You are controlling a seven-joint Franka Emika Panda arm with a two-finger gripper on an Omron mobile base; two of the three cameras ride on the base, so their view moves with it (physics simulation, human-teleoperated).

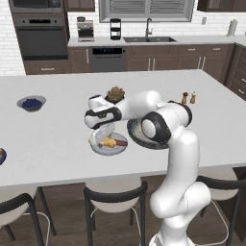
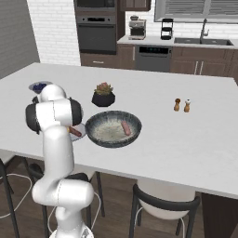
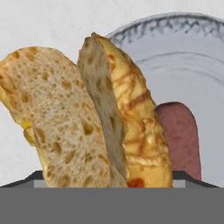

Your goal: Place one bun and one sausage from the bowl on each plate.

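The white arm bends over and reaches left and down, so its hand hangs low over the light grey plate (image 1: 98, 148). A bun (image 3: 87, 118) stands right in front of the hand's camera, hiding the tips of the jaws, so I cannot tell if they are open or closed. A sausage (image 3: 179, 140) lies on the plate just beside the bun. Another sausage (image 2: 126, 128) lies in the dark bowl (image 2: 113, 116) next to the plate. All sit on a big white worktop (image 1: 57, 129) in a kitchen. No writing can be read.
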